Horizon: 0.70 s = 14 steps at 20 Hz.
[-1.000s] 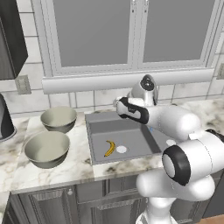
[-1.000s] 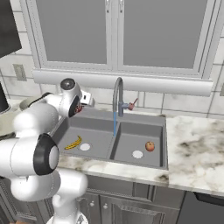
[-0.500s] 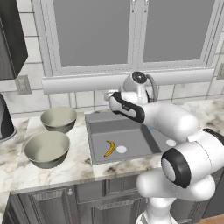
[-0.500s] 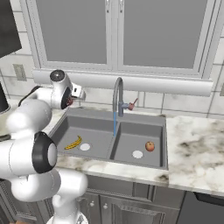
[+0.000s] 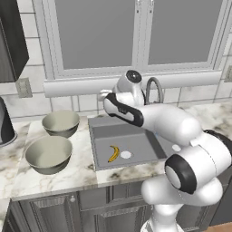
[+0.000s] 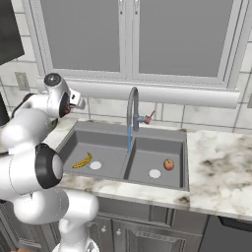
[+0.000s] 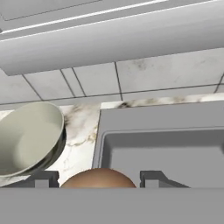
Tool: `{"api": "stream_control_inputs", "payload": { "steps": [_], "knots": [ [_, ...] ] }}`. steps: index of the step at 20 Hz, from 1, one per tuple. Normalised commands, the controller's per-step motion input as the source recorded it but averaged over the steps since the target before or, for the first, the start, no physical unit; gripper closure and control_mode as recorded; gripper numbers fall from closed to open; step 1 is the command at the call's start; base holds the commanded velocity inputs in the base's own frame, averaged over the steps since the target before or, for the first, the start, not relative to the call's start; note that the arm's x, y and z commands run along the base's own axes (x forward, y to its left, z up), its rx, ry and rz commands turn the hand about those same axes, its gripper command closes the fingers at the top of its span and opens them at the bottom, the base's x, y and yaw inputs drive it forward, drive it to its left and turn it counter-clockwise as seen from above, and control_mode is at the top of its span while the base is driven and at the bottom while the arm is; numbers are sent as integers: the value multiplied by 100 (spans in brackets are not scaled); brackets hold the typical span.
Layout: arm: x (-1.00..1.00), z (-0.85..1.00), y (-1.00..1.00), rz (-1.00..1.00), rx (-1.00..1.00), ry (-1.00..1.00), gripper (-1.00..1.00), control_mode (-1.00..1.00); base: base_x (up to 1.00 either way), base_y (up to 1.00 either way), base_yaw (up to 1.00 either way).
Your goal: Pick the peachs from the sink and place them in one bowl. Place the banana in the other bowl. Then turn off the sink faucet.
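My gripper [image 7: 97, 179] is shut on a peach [image 7: 97, 176], a round red-orange fruit between the two dark fingertips [image 7: 153, 178]. The hand hovers over the back left corner of the sink [image 5: 136, 131], with the gripper [image 5: 103, 96] pointing toward the back wall and down. The smaller bowl [image 5: 60, 122] stands by the wall and lies left of the held peach, as a pale bowl [image 7: 26, 138] in the hand view. The wider bowl [image 5: 48, 154] sits nearer the counter's front. The banana [image 5: 113, 154] lies in the left basin. A second peach [image 6: 168, 164] rests in the right basin. Water runs from the faucet [image 6: 133, 110].
A tiled wall and a window sill [image 5: 136, 81] rise right behind the sink. A dark appliance [image 5: 5, 124] stands at the far left of the marble counter [image 5: 81, 170]. White drains [image 6: 95, 166] mark each basin.
The hand with the peach has swung left and slightly up, from above the left basin to its back left corner. Banana and second peach have not moved.
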Motion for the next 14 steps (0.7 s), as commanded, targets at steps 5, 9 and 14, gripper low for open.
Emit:
{"api": "stream_control_inputs", "payload": {
  "steps": [5, 9, 14],
  "knots": [
    [-7, 11, 51, 1, 0, 0, 100, -100, 0, 0, 0],
    [-1, 11, 51, 0, 0, 0, 100, -100, 0, 0, 0],
    [0, 7, 53, 0, 0, 0, 100, -100, 0, 0, 0]
  ]
}}
